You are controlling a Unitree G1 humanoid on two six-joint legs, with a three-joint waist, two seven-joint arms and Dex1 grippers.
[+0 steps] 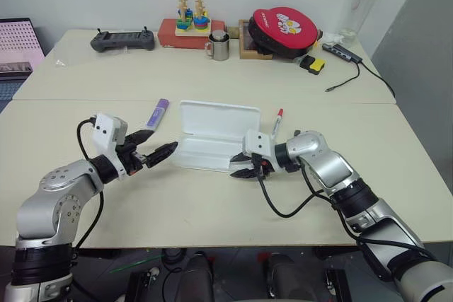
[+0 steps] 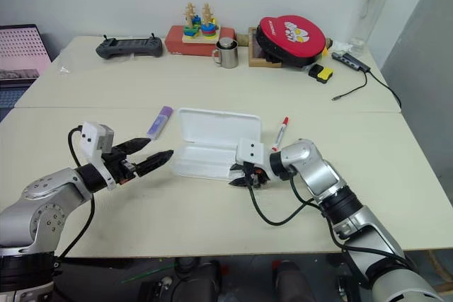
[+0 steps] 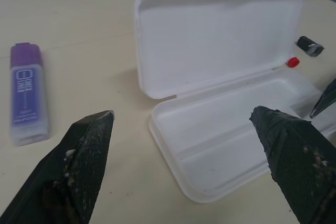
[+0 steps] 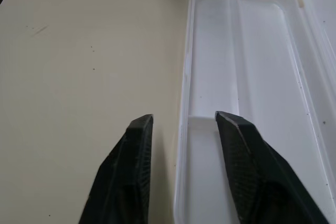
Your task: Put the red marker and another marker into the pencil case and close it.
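Left eye view: my right end effector (image 1: 244, 168), fingers parted around the case (image 1: 212, 136) front wall, is opening. Left end effector (image 1: 157, 148) gapes empty at its nine o'clock. Lilac marker (image 1: 157, 113) lies at ten, red marker (image 1: 277, 122) at three, awaiting pickup.

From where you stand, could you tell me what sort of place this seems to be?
Probably an indoor robot test bench or lab: pale tables pushed together against a plain wall, with a handheld controller, a USB hub on a cable, and practice props such as a wooden stacking toy.
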